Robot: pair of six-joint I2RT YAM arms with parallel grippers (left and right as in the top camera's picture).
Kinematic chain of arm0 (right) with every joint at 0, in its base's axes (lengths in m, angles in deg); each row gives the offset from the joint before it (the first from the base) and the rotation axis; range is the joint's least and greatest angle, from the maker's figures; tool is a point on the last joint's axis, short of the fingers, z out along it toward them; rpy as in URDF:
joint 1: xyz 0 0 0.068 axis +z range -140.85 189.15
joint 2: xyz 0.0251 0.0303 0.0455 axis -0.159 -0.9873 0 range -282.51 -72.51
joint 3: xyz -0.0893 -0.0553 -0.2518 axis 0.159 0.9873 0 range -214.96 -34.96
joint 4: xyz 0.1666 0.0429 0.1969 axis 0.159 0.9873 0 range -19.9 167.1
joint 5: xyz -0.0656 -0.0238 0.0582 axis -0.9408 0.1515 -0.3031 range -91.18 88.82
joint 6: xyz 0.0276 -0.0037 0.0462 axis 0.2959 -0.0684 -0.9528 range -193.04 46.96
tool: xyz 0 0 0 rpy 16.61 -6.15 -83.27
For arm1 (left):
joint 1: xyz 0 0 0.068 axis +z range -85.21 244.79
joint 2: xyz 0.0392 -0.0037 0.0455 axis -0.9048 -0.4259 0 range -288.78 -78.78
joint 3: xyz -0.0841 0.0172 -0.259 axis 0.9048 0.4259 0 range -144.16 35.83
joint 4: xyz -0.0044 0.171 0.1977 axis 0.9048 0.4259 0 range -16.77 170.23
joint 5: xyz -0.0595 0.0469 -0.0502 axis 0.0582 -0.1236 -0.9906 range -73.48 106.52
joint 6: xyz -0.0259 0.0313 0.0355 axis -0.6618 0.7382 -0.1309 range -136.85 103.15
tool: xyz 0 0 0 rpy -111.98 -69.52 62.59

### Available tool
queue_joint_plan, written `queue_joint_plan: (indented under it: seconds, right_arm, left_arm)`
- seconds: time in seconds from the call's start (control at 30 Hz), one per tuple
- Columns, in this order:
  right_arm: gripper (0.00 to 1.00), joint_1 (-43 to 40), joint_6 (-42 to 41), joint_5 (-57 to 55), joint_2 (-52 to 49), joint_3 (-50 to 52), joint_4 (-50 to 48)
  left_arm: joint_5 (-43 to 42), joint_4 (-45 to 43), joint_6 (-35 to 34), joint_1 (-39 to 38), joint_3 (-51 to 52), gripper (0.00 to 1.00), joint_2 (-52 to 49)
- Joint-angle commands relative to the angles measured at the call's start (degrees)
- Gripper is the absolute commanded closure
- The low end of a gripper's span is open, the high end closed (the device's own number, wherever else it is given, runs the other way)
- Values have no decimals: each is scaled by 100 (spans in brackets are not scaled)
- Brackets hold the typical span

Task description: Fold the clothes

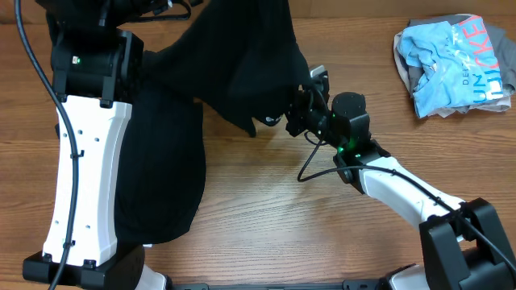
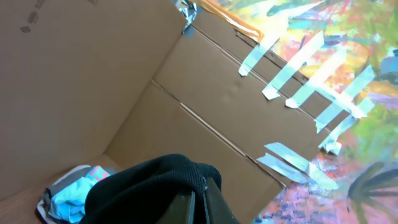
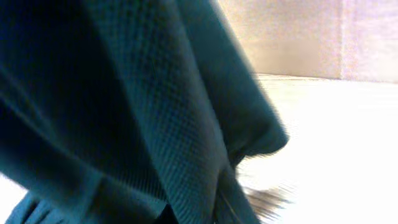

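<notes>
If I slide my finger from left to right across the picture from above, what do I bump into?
Left robot arm → black garment → right claw pinching the cloth's edge → bare wooden table → crumpled pile of blue and grey clothes.

Black garment held up off the table

The black garment (image 1: pixel 234 72) hangs limp, bunched over the left gripper's (image 2: pixel 199 202) closed jaws, one drooping corner pinched between the right gripper's (image 1: pixel 292 113) jaws, its lower folds spread below them.
</notes>
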Motion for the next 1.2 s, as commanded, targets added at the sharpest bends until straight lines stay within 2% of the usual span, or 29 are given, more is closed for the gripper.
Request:
queue_joint_plan:
  seconds: [0.0,0.2,0.23,0.4,0.6,0.8,1.0,1.17]
  right_arm:
    - [96,-278,-144,85,116,-92,256]
    - [96,-887,-111,157,898,-212,1764]
    - [96,-1082,-74,151,1167,-396,2430]
    - [96,-1436,291,26,1613,-1270,4409]
    - [96,-1475,669,-472,1641,-2909,6898]
    - [96,-1639,667,-708,1641,-4251,8406]
    - [96,-2122,678,-708,1641,-5383,9521]
    - [96,-2450,837,-706,1641,-6144,10279]
  left_arm:
    - [-179,-81,-81,179,-212,96,227]
    - [111,-81,-15,750,-212,96,225]
    - [232,-61,210,909,-212,96,225]
    - [542,533,870,1132,-212,96,225]
    - [1309,1888,2186,1128,-212,96,227]
    - [2315,2870,3246,1073,-214,96,350]
    - [3550,3812,4319,811,-214,96,809]
    - [4321,4430,4752,470,-214,96,1290]
